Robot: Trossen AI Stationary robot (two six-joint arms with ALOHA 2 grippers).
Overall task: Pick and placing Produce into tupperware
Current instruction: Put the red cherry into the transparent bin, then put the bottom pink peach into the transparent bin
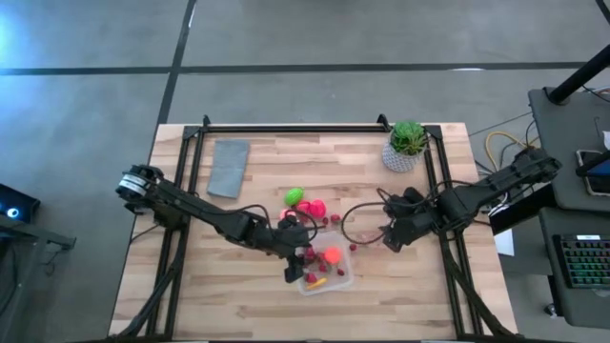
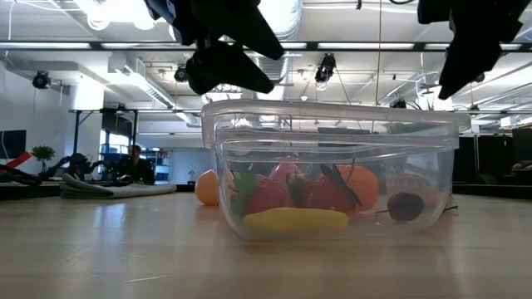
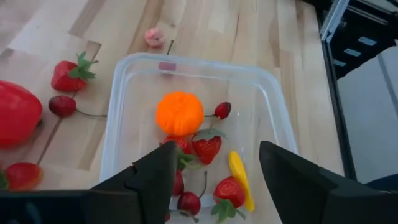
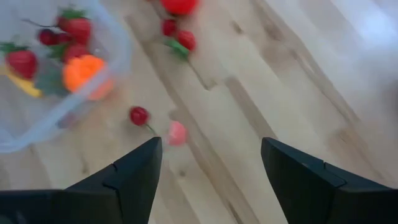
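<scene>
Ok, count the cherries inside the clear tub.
3. One cherry lies beside the orange piece in the middle of the tub. Two more lie among strawberries near the open left gripper, whose fingers may hide more.

Light wooden tabletop [image 1: 238, 295]. Carrying clear tupperware [image 1: 340, 280], scattered produce [image 1: 309, 206], grey cloth [image 1: 228, 168] and potted plant [image 1: 406, 146].

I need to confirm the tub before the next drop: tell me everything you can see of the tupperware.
The tupperware is a clear plastic tub, roughly square with rounded corners and a thick rim, lidless, upright on the wooden table at front centre. Inside lie an orange piece, strawberries, cherries and a yellow piece. The left gripper hangs over it, jaws open and empty; nothing grips the tub.
</scene>
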